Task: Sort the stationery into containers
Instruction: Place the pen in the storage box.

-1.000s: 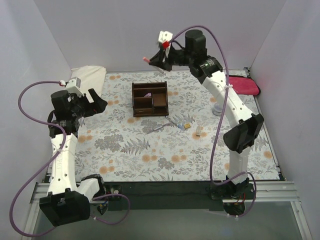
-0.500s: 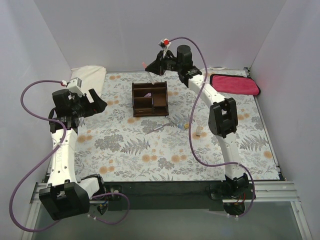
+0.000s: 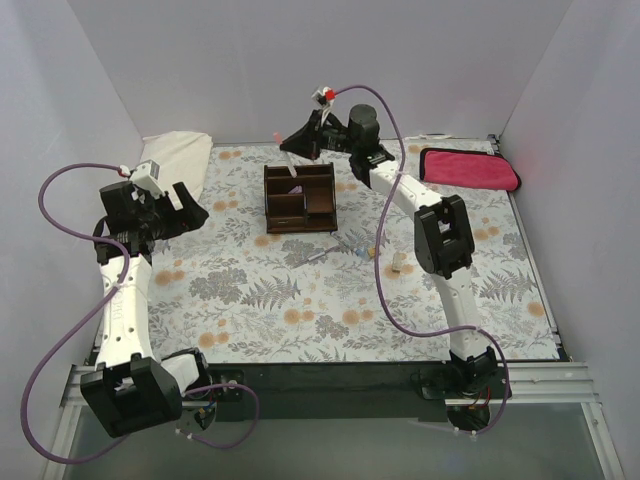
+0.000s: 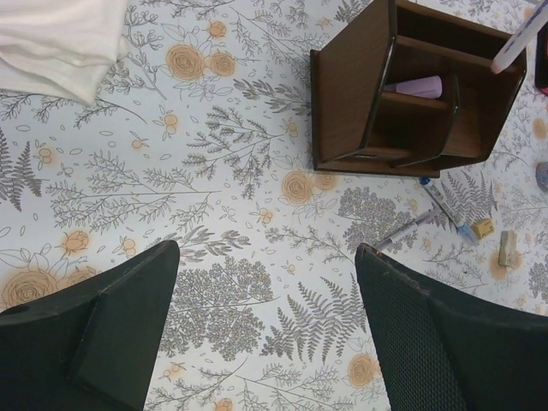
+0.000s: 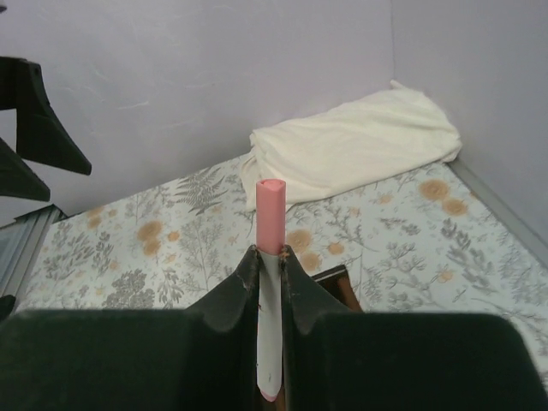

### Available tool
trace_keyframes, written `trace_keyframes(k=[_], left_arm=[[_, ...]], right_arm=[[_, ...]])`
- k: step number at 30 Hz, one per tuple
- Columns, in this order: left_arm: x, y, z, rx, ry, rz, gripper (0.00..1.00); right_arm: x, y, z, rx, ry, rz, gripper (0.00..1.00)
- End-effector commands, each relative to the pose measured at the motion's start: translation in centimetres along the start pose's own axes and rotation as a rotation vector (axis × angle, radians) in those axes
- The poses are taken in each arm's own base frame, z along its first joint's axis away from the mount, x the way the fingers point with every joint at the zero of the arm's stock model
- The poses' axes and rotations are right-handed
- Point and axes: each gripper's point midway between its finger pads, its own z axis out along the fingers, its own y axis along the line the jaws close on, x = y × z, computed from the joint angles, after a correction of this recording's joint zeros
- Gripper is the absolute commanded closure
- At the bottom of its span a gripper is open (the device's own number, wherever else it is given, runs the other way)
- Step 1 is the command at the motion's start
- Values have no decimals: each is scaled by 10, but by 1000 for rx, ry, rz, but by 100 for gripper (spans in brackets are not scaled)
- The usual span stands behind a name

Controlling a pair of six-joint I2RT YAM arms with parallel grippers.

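Top view: right end effector (image 3: 292,150) hangs over the organizer's (image 3: 299,198) back edge, pen (image 3: 288,161) tip down, so I'd call this the drop-in step. Left wrist: left end effector (image 4: 265,334) gapes wide, empty, off to the side. Right wrist: fingers (image 5: 235,291) clamp the pink-capped pen. Next probably needs lining up over a slot, then releasing

A floral-patterned mat (image 3: 270,300) covers the table. A white folded cloth (image 3: 176,156) lies bunched at the mat's far left corner. A magenta folded cloth (image 3: 470,168) lies flat at its far right corner, near the pale back wall (image 3: 250,70).
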Motion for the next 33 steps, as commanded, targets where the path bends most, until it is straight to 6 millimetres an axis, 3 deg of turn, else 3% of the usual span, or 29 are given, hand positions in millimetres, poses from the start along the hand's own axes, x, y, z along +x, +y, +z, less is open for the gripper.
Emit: trace_keyframes(k=[1, 8, 15, 25, 33], left_arm=[[-9, -2, -3, 8, -5, 21, 18], [-8, -2, -2, 15, 9, 26, 18], [0, -2, -4, 21, 37, 28, 18], [5, 3, 1, 13, 70, 40, 18], [5, 7, 8, 5, 75, 40, 18]], right_arm=[[2, 44, 10, -95, -44, -1, 99], [31, 58, 11, -69, -55, -45, 99], [41, 49, 12, -37, -83, -101, 99], [72, 37, 22, -63, -96, -229, 99], [91, 42, 21, -85, -84, -308, 99]])
